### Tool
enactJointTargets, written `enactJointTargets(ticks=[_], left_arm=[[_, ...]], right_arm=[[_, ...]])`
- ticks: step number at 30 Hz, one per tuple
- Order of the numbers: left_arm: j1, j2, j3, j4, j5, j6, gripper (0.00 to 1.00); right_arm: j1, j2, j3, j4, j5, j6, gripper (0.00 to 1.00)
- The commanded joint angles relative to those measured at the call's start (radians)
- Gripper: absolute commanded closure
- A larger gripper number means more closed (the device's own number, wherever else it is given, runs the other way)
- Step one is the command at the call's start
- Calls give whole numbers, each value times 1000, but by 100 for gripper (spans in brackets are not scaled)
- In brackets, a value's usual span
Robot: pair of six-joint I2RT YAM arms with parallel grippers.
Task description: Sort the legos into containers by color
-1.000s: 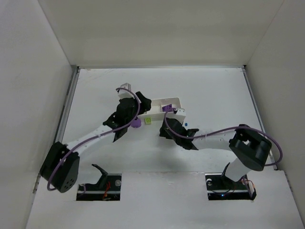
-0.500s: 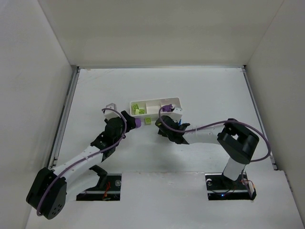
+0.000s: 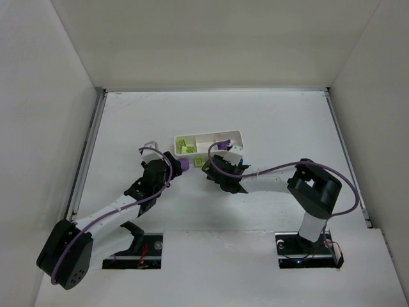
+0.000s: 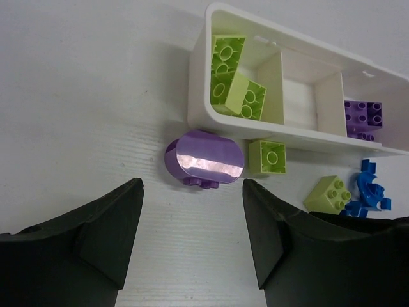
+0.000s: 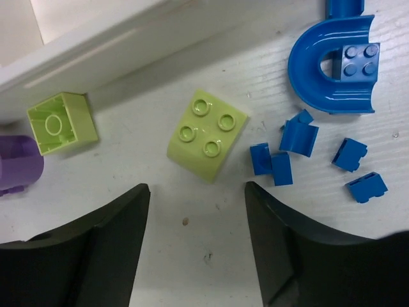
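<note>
The white three-compartment tray holds lime bricks in its left compartment and purple bricks in its right one; the middle one looks empty. My left gripper is open just short of a rounded purple brick on the table by the tray's near wall. My right gripper is open just short of a lime four-stud brick. An upturned lime brick lies against the tray. Both grippers sit close together in front of the tray.
A blue curved piece and several small blue bits lie to the right of the lime brick. The tray wall runs just beyond the loose bricks. White walls enclose the table.
My left gripper has pulled back from over the tray's left compartment, uncovering lime bricks there, and now faces the purple brick. My right gripper has opened a little wider near the lime brick.
</note>
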Motion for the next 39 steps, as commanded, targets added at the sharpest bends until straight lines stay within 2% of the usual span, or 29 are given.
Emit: enactJointTargets(ticks=[1, 8, 19, 20, 24, 27, 30, 35, 39], left_arm=[[-4, -36, -12, 44, -18, 6, 40], [-17, -43, -18, 61, -8, -7, 40], [-25, -44, -20, 61, -9, -13, 40], [-25, -44, -20, 61, -8, -13, 40], [-25, -44, -20, 61, -12, -13, 40], [-13, -56, -25, 56, -4, -16, 40], [-11, -73, -31, 56, -12, -16, 40], [22, -82, -40, 56, 5, -33, 42], [56, -84, -49, 50, 14, -42, 47]], right_arm=[[-9, 7, 31, -59, 26, 9, 31], [-46, 81, 94, -71, 60, 34, 44], [-41, 184, 177, -177, 117, 124, 44], [-41, 190, 183, -181, 117, 124, 47], [-22, 185, 183, -185, 117, 108, 69], [32, 139, 145, -204, 120, 112, 75], [98, 58, 117, -226, 132, 100, 76], [132, -49, 154, -177, 129, -42, 77], [126, -40, 248, -25, 71, -228, 76]])
